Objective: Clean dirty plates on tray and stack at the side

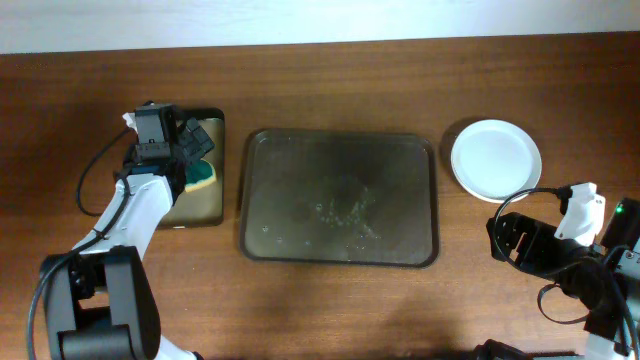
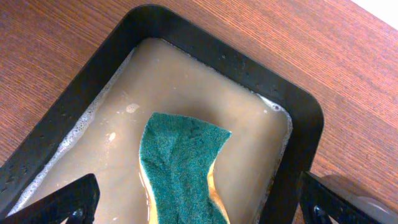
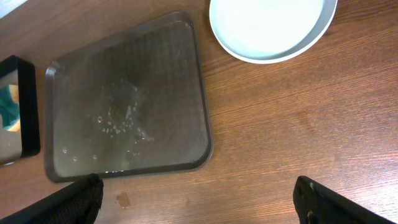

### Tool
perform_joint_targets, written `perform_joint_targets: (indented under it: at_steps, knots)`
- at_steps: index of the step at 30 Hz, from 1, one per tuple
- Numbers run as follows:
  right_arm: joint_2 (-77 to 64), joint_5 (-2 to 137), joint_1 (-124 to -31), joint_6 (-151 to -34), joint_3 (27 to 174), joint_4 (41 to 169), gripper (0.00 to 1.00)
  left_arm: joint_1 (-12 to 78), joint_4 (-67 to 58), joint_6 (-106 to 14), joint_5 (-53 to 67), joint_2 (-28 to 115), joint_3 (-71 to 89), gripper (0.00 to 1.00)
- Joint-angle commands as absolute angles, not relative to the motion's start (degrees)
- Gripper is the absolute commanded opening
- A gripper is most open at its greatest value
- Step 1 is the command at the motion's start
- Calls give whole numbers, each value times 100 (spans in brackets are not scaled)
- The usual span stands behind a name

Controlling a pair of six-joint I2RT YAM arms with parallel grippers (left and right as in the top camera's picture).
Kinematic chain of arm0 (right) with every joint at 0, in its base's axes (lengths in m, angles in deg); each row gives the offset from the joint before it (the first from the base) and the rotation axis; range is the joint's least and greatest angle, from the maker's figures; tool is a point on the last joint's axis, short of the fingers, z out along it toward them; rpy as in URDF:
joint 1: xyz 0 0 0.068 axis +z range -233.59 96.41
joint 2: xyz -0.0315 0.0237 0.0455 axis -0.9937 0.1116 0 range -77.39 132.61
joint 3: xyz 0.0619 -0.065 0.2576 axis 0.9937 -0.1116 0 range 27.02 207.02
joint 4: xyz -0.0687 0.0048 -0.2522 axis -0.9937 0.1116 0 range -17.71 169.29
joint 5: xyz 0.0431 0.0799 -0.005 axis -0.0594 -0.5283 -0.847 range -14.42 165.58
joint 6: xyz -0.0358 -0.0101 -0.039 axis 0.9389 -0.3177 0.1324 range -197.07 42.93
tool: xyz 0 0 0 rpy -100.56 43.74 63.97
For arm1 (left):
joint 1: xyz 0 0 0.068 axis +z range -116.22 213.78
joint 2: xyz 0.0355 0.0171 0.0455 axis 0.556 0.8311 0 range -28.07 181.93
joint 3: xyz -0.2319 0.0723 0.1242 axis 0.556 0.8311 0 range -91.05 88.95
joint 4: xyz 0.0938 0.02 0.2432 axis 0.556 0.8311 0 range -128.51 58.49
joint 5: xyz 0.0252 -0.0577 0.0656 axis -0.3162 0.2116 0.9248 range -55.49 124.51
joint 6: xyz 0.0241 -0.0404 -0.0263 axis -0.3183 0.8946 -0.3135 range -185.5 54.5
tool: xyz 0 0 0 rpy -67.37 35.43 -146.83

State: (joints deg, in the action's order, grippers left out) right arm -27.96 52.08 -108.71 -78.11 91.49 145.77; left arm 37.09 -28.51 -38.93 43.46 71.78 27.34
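The dark brown tray (image 1: pixel 340 197) lies mid-table with no plates on it, only water drops and smears; it also shows in the right wrist view (image 3: pixel 124 106). White plates (image 1: pixel 495 159) sit stacked on the table right of the tray, also seen in the right wrist view (image 3: pixel 267 28); how many are in the stack I cannot tell. My left gripper (image 2: pixel 199 208) is open above a green and yellow sponge (image 2: pixel 180 165) lying in murky water. My right gripper (image 3: pixel 199 199) is open and empty over bare wood near the tray's front right corner.
A smaller black tray (image 1: pixel 203 168) with beige water stands left of the brown tray; its rim shows in the left wrist view (image 2: pixel 305 124). A small wet spot (image 3: pixel 123 199) marks the wood in front of the brown tray.
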Motion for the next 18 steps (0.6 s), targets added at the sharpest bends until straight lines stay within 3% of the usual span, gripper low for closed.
perform_joint_targets:
  at_steps: [1,14,18]
  knots:
    - [-2754,5140,-10830,-7749,9081,14581,98,3731,-2860,-3948,4326,7058,2719,99]
    - [-2848,5225,-10782,-7749,9077,14561,98,3731,-2860,-3948,4326,7058,2719,99]
    - [-3677,5905,-10056,-7749,9077,14371,98,3731,-2860,-3948,4329,7058,2719,99]
